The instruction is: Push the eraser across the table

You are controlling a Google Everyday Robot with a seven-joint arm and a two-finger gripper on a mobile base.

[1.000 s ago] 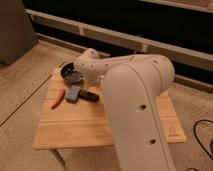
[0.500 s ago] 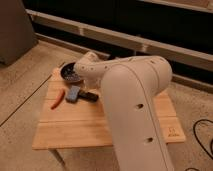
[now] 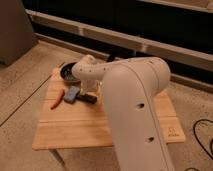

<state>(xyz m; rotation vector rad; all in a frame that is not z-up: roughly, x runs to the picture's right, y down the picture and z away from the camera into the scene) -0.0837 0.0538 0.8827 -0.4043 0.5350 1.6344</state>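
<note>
The table point(image 3: 75, 132), a low bamboo-plank surface on thin pale legs, stands on a speckled floor point(image 3: 20, 100) before a dark wall with pale horizontal rails. The robot arm point(image 3: 135, 110), a broad white link, enters from 5 o'clock and covers most of the table's right half; its rounded wrist housing lies toward 11 o'clock of the tabletop. The gripper point(image 3: 89, 93) hangs beneath that housing, directly over the cluster of objects at the table's left centre; whether it is spread or closed cannot be told, since the housing hides it. The eraser point(image 3: 88, 98), a small flat black bar, lies just at 3 o'clock of the blue-grey block point(image 3: 71, 94), apparently touching it, with the gripper at its upper edge. The orange-red carrot-shaped piece point(image 3: 57, 100) lies at 9 o'clock of the block. A dark round bowl point(image 3: 66, 71) sits near the far-left corner, at 12 o'clock of the block.
</note>
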